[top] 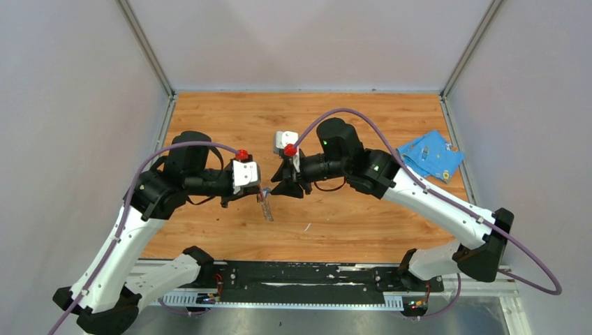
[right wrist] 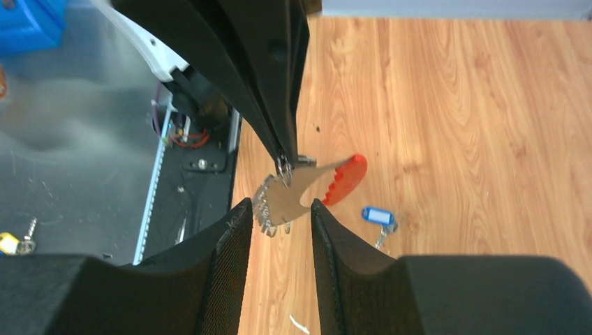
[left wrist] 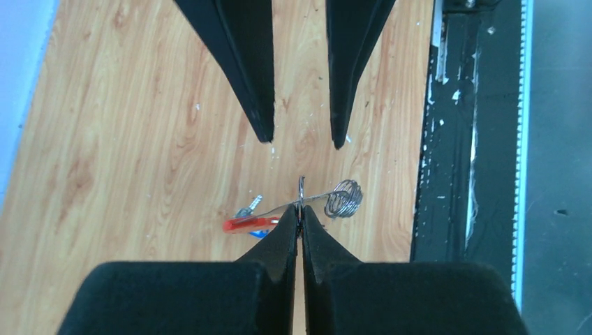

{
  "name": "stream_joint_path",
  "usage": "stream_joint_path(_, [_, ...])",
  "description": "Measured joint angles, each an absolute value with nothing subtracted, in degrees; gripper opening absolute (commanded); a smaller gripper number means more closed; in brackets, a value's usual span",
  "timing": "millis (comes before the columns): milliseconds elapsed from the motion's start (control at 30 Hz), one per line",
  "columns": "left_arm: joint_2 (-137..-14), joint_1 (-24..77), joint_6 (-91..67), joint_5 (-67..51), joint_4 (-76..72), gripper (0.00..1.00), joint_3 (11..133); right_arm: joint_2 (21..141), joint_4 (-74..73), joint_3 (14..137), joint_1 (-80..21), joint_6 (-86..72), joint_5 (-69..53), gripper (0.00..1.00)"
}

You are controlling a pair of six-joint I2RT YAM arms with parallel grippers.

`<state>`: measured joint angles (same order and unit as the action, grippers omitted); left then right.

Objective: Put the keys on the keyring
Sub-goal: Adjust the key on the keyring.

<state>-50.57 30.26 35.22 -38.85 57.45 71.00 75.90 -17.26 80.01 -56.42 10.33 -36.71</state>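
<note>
My left gripper (left wrist: 301, 211) is shut on the small metal ring (left wrist: 301, 187) of the keyring and holds it above the table. The fob hangs from the ring, with a red part (right wrist: 345, 178), a silvery grey part (right wrist: 287, 199) and a wire coil (left wrist: 345, 199). It also shows in the top view (top: 266, 208). My right gripper (right wrist: 279, 209) is open and empty, facing the left gripper, its fingertips (left wrist: 264, 132) just short of the fob. A blue-headed key (right wrist: 377, 215) lies on the wood below. I cannot make out the black-headed key.
A blue cloth (top: 429, 155) with small items on it lies at the table's right edge. The black base rail (top: 307, 276) runs along the near edge. A small yellow-headed piece (right wrist: 14, 243) lies on the metal surface beyond the rail.
</note>
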Motion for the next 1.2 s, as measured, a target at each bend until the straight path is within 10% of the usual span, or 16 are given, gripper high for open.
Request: stream_joint_path(1200, [-63.0, 42.2, 38.6, -17.7, 76.9, 0.0, 91.6, 76.7, 1.9, 72.3, -56.2, 7.7, -39.0, 0.36])
